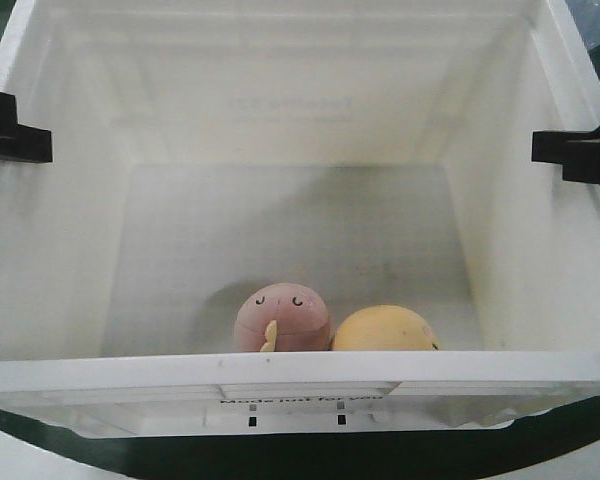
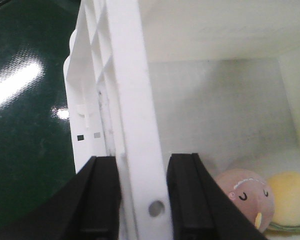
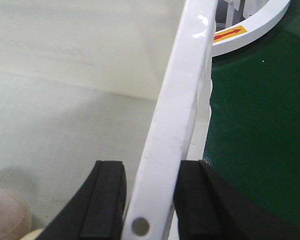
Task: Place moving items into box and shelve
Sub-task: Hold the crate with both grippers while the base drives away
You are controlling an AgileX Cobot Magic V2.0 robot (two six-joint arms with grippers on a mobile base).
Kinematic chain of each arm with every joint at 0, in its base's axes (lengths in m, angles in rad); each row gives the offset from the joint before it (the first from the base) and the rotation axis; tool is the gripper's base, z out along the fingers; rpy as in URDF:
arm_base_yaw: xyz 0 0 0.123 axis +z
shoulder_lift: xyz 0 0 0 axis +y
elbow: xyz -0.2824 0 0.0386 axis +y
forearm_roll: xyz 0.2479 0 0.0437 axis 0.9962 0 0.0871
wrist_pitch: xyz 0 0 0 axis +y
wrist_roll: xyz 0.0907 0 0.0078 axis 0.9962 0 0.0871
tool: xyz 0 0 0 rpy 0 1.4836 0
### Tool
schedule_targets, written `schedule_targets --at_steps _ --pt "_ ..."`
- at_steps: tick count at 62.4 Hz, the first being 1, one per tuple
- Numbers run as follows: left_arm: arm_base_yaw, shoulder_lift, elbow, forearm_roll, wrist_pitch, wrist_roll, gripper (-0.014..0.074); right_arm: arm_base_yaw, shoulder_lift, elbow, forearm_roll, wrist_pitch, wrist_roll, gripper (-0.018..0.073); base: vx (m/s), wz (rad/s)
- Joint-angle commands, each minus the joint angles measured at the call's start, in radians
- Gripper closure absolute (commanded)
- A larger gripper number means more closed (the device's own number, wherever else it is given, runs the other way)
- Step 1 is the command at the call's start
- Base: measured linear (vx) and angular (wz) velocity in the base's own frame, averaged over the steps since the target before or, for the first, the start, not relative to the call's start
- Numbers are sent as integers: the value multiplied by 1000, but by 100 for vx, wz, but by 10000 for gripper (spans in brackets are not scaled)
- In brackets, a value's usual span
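Exterior front-facing view: the box point(image 1: 300, 372) is pinched at the rim of its two side walls by the left claw point(image 1: 10, 128) and the right claw point(image 1: 580, 148), one finger inside and one outside each wall. Below and between the claws, the pink ball point(image 1: 283, 318) and the yellow ball point(image 1: 385, 330) are seen touching on the box floor, against the near wall. The green desk point(image 2: 25, 125) is seen outward of the left claw. The crate is judged light, stiff yet smooth and thin-walled, so slipping or flexing is to be expected. The ribbed rim is judged the best hold. The soft balls may roll if it is tilted.
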Motion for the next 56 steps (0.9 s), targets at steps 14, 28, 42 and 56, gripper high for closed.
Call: schedule_targets --at_steps 14,28,42,56 --pt "-3 -30 -52 -34 -138 11 600 -1 -26 -46 30 -123 -27 565 0 0" --pt "-3 -30 -52 -34 -138 11 600 -1 -26 -46 30 -121 -27 565 0 0" --pt "-3 -30 -52 -34 -138 11 600 -1 -26 -46 30 -121 -27 565 0 0" --pt "-3 -30 -52 -34 -138 11 600 -1 -26 -46 30 -121 -27 565 0 0"
